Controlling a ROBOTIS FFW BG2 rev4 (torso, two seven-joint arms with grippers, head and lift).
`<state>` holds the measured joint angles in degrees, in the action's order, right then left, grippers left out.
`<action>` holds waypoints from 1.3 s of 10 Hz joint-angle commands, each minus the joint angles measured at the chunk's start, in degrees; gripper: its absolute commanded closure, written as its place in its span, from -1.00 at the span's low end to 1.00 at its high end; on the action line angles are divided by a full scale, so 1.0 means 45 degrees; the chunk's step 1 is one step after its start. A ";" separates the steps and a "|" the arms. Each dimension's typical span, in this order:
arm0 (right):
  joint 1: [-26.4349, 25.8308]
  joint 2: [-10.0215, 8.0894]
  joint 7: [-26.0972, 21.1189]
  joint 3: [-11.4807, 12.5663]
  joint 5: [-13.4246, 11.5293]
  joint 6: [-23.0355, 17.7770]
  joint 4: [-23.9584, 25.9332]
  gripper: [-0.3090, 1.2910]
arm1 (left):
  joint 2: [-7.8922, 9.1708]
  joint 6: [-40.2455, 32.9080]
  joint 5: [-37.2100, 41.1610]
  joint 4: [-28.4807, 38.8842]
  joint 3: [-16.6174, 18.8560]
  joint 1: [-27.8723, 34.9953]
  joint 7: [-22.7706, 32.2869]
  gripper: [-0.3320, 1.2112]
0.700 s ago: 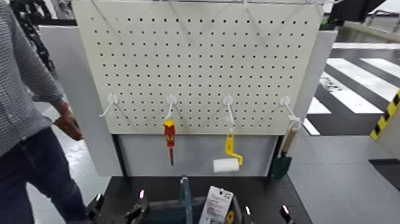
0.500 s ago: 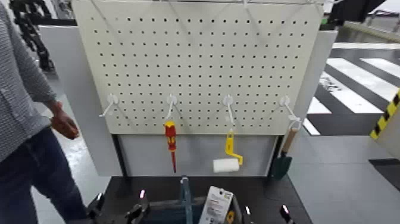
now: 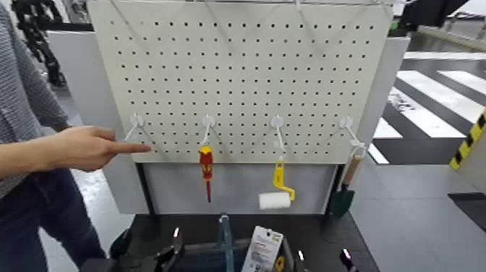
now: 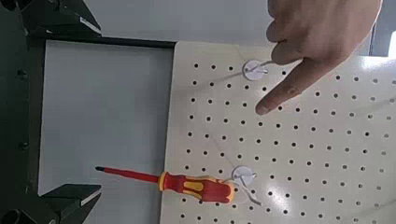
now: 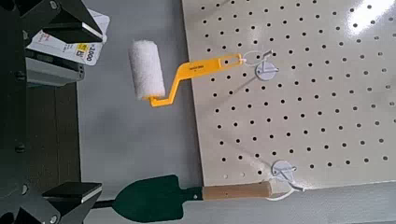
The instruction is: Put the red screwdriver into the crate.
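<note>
The red screwdriver (image 3: 207,169) hangs from a pegboard (image 3: 239,72) hook, above the crate (image 3: 226,242). A person's hand (image 3: 83,147) points beside it. Both pincers sit low, spread open.

Cream pegboard (image 3: 239,72) on a grey stand, grey floor (image 3: 427,210) — white stripes, yellow-black edging.

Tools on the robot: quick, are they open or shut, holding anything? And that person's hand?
Left tool: open, holding nothing.
Right tool: open, holding nothing.
Person's hand: empty, finger pointing at the pegboard.
</note>
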<state>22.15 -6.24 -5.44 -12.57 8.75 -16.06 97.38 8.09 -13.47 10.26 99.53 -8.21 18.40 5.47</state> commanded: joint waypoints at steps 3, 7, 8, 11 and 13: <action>0.0020 0.0039 -0.0001 0.0019 0.0008 -0.0006 0.0000 -0.40 | -0.0508 0.1997 0.0083 -0.0066 0.1785 -0.1472 -0.4321 -0.42; 0.0000 0.0059 -0.0001 0.0000 0.0027 -0.0026 -0.0019 -0.40 | 0.0645 0.3540 0.0805 -0.0457 0.1492 -0.3308 -0.6118 -0.42; -0.0019 0.0059 -0.0001 -0.0020 0.0027 -0.0045 -0.0039 -0.40 | 0.0860 0.3931 0.0903 -0.0633 0.1375 -0.3738 -0.6646 -0.42; -0.0078 0.0000 0.0057 -0.0059 0.0027 -0.0026 -0.0078 -0.40 | 0.1387 0.4439 0.1547 -0.1375 0.0731 -0.4968 -0.7564 -0.42; -0.0136 -0.0020 0.0057 -0.0098 0.0047 -0.0026 -0.0098 -0.40 | 0.1719 0.4751 0.1977 -0.1980 0.0106 -0.5808 -0.8189 -0.42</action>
<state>21.60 -6.31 -5.17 -12.98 8.96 -16.17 96.94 15.40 7.62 18.47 91.46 -6.92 -6.71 -31.31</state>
